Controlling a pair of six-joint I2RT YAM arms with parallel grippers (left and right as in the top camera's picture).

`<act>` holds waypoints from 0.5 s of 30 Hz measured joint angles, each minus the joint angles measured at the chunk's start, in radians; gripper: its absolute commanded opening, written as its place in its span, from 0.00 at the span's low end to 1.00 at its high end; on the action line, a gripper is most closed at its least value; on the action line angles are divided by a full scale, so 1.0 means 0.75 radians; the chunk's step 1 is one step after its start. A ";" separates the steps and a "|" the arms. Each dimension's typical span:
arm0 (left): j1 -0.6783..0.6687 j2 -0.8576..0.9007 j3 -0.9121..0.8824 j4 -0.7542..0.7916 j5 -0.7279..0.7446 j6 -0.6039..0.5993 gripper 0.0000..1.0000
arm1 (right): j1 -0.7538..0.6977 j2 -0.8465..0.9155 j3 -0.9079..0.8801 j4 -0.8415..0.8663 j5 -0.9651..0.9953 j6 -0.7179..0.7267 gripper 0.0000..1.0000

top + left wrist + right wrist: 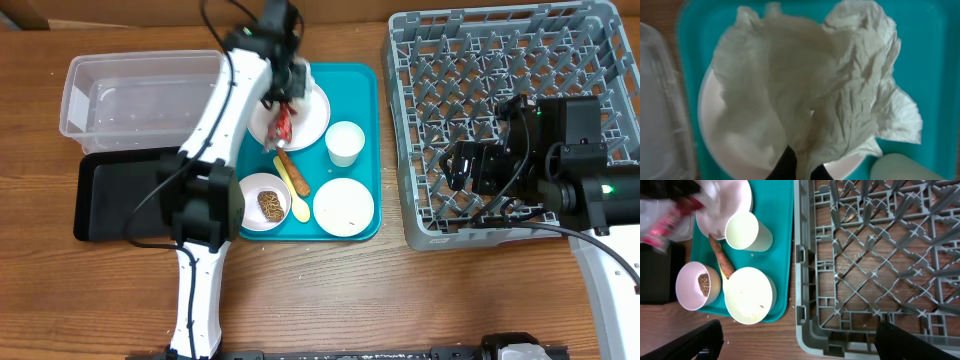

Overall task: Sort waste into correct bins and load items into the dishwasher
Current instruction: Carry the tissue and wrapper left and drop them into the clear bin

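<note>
My left gripper (288, 88) is over the white plate (312, 118) at the back of the teal tray. In the left wrist view its dark fingers (802, 167) are shut on the crumpled white napkin (810, 80), which covers most of the plate (725, 135). The red wrapper (283, 125) is just below the gripper, by the plate's front edge. The carrot stick (292, 172) and yellow spoon (297, 203) lie between a bowl with a brown lump (266, 202) and a bowl with rice grains (343, 206). The cup (345, 143) stands upright. My right gripper (802, 340) is open over the grey dish rack's (500, 60) front left corner.
The clear tub (140, 95) and the black tray (120, 195) lie left of the teal tray (365, 90). A few crumbs lie on the wood in front of the teal tray. My left arm stretches across the black tray and the tub's right end.
</note>
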 measured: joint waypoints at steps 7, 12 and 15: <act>0.130 -0.006 0.552 -0.357 0.016 -0.034 0.04 | 0.000 0.000 0.001 -0.004 0.001 -0.001 0.98; 0.272 -0.006 0.666 -0.454 0.021 -0.065 0.04 | 0.000 0.000 0.001 -0.008 0.001 -0.001 0.98; 0.373 -0.006 0.665 -0.466 0.020 -0.094 0.04 | 0.000 0.000 0.001 -0.008 0.001 0.000 0.98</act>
